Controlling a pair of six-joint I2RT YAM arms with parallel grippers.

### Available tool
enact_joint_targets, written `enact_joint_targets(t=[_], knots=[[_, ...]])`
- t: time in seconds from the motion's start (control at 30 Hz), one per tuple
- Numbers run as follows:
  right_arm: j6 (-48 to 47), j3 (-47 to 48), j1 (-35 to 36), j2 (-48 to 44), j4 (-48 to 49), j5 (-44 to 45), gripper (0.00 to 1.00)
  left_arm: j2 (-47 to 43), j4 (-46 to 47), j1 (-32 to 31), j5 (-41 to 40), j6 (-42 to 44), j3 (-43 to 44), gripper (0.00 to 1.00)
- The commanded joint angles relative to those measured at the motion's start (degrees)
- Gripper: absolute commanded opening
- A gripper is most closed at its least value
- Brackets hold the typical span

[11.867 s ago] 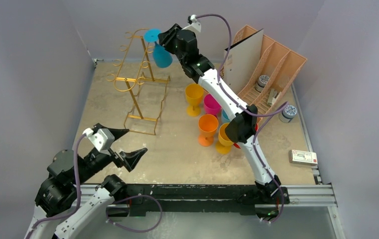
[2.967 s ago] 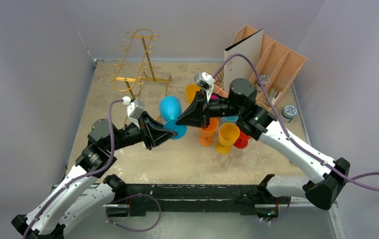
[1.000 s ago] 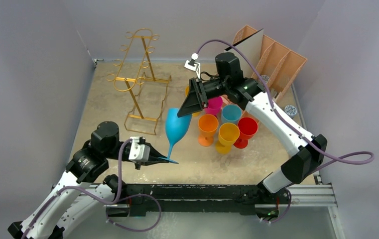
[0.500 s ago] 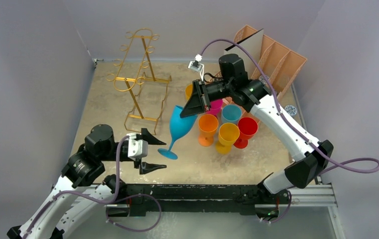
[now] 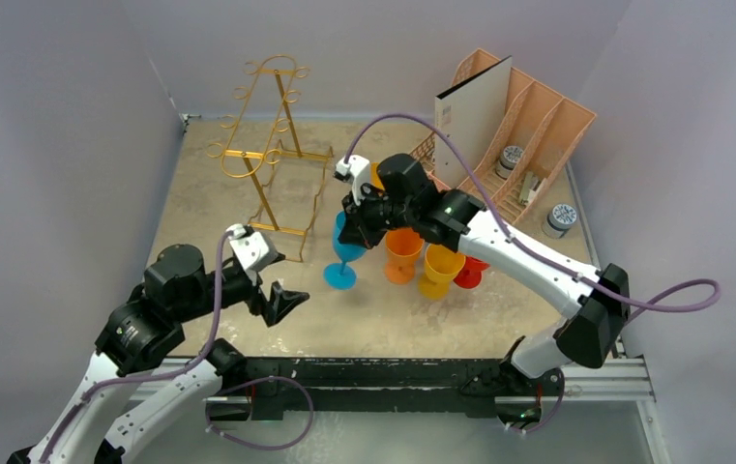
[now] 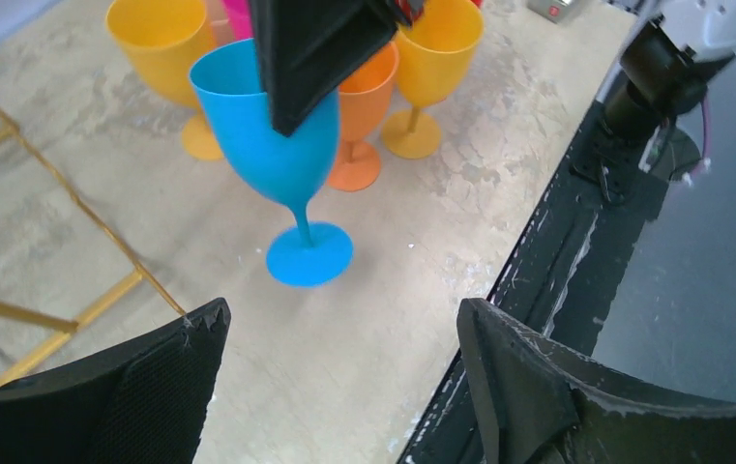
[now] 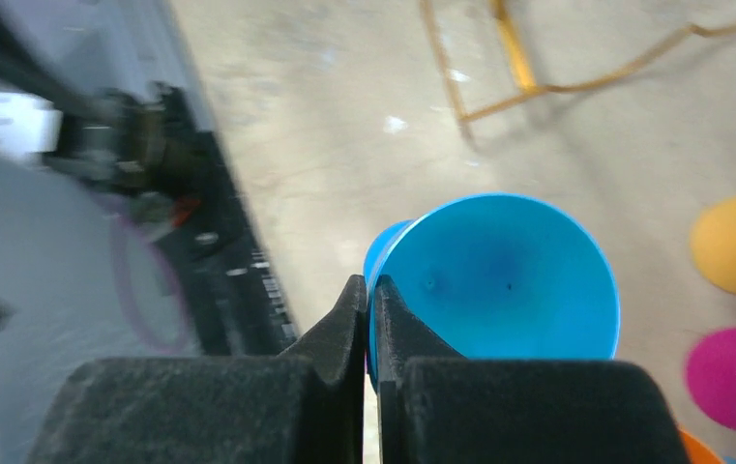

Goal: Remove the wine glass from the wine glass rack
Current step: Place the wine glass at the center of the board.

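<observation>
**Top view.** The wine glass rack (image 5: pixel 272 155) is thin gold wire: an A-shaped frame with curled hooks on a rectangular base. It stands upper left of centre on the mottled beige table (image 5: pixel 199 222), and no glass hangs on it. The wine glass (image 5: pixel 344 247) is glossy blue and opaque, with a round foot. It is upright at mid-frame, just right of the rack's base and left of an orange goblet (image 5: pixel 403 249), a yellow goblet (image 5: pixel 438 266) and a red goblet (image 5: pixel 470 273). A slotted peach organiser (image 5: pixel 538 121) fills the upper right.

The right arm runs from its elbow at lower right up and left to the centre, its wrist bent down so the right gripper (image 5: pixel 356 224) sits on the bowl. The left arm is folded at lower left. The left gripper (image 5: pixel 275 290) points right, apart from the glass.

**Left wrist view.** The left gripper (image 6: pixel 342 314) has its matte, textured black fingers (image 6: pixel 141 387) spread wide across the bottom corners, with nothing between them. Above, the wine glass (image 6: pixel 281 145) leans slightly, and a black wedge of the other gripper covers part of its rim. Whether its foot rests fully on the table cannot be told. A black rail (image 6: pixel 576 242) edges the right.

**Right wrist view.** The right gripper (image 7: pixel 370 295) is nearly closed, its fingers (image 7: pixel 339 338) pinching the thin wall of the wine glass (image 7: pixel 499 280) at the left of the rim, one inside and one outside. The bowl shows as a smooth blue circle seen from above.
</observation>
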Motion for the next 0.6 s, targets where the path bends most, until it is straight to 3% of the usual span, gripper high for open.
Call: enact_joint_targets(t=[0.0, 0.2, 0.43, 0.5, 0.57], knots=[[-6.37, -6.80, -0.01, 1.23, 11.22, 20.91, 0.00, 2.48, 0.86, 0.02, -7.41, -9.94, 0.84, 0.86], [-5.85, -10.99, 0.39, 5.68, 17.37, 19.91, 0.00, 2.45, 1.59, 0.06, -12.86, -15.83, -0.42, 0.88], [-12.55, -10.79, 2.74, 8.18, 17.44, 27.13, 0.00, -0.92, -0.15, 0.06, -21.90, -16.30, 0.53, 0.90], [-12.88, -10.46, 2.94, 8.24, 16.58, 27.37, 0.03, -1.41, -0.96, 0.09, -25.21, -16.78, 0.77, 0.91], [-12.80, -10.04, 2.99, 7.88, 15.26, 26.79, 0.13, -1.39, -2.68, 0.09, -29.69, -18.32, 1.17, 0.92]])
